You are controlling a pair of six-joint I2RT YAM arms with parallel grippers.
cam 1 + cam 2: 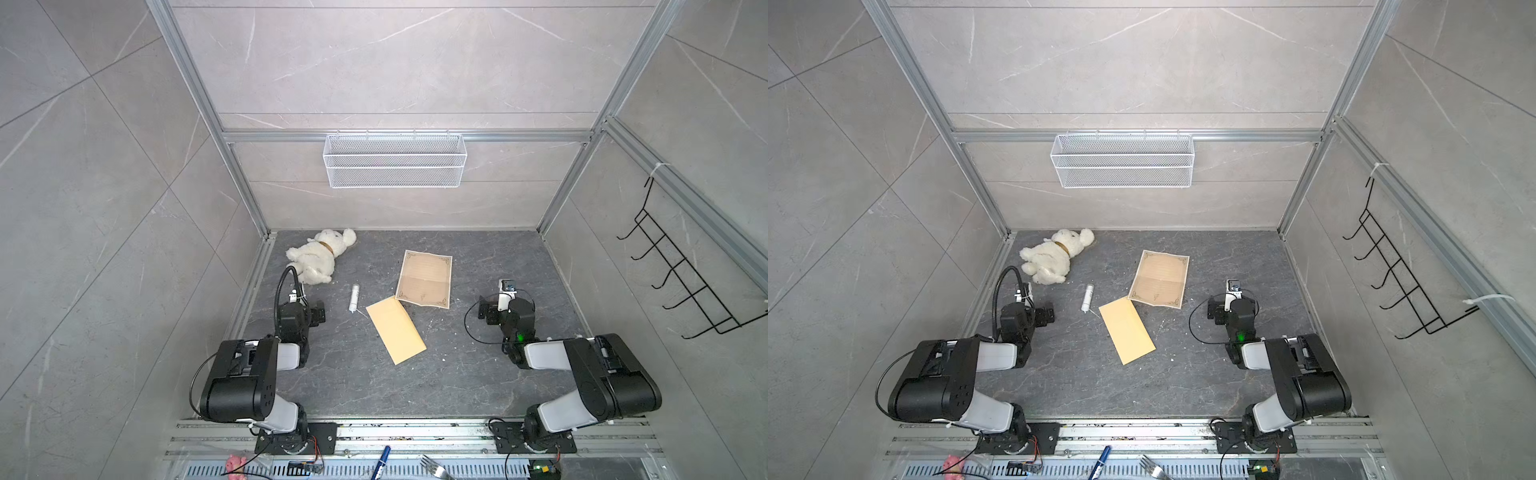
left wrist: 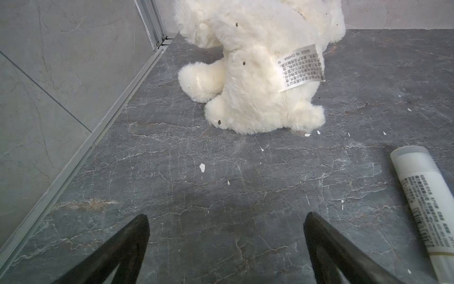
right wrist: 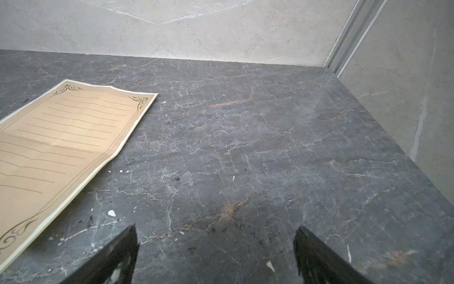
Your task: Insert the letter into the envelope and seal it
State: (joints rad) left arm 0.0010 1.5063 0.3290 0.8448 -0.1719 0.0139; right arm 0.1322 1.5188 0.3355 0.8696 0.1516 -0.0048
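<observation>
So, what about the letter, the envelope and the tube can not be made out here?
envelope: both top views show one plain face; its flap is not visible; outside both wrist views.
letter: cut off by the right wrist view's edge; too small in both top views to read.
tube: its end is cut off in the left wrist view; print unreadable.

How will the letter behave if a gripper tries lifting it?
The letter looks thin and creased, so it will likely flop and bend along its folds. It lies nearly flat, so pinching an edge may be hard; pushed, it probably slides.
</observation>
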